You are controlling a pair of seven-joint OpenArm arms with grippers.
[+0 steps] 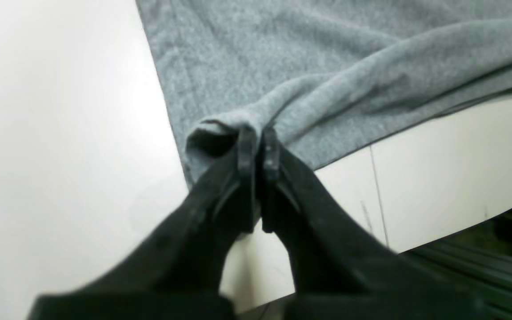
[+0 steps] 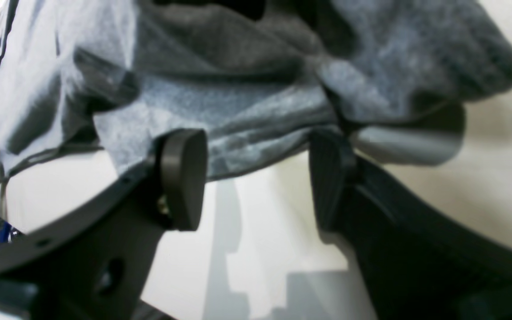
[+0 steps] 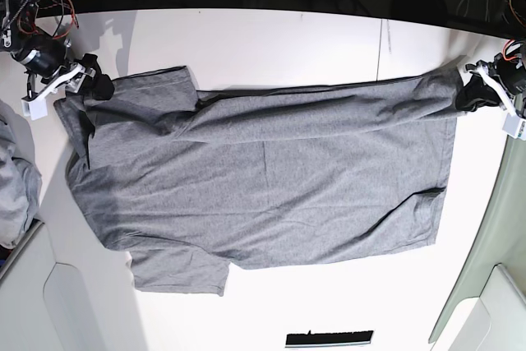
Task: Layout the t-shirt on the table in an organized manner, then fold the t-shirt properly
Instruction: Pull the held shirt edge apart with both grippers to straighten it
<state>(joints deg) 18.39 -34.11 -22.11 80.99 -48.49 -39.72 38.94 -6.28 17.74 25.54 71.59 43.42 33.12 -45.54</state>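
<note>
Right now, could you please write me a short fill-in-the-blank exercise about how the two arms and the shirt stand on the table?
1. The left pincer is ____ on a corner of the t-shirt.
2. The right pincer stands ____, with the shirt's edge just beyond its pads.
3. The t-shirt lies spread out on the ____ table.
4. In the base view, a long ridge of cloth runs between the two ____.

Missing words: shut; open; white; pincers

The left pincer (image 1: pixel 259 146) is clamped tight, while the right pincer (image 2: pixel 256 178) stands spread wide.
</note>
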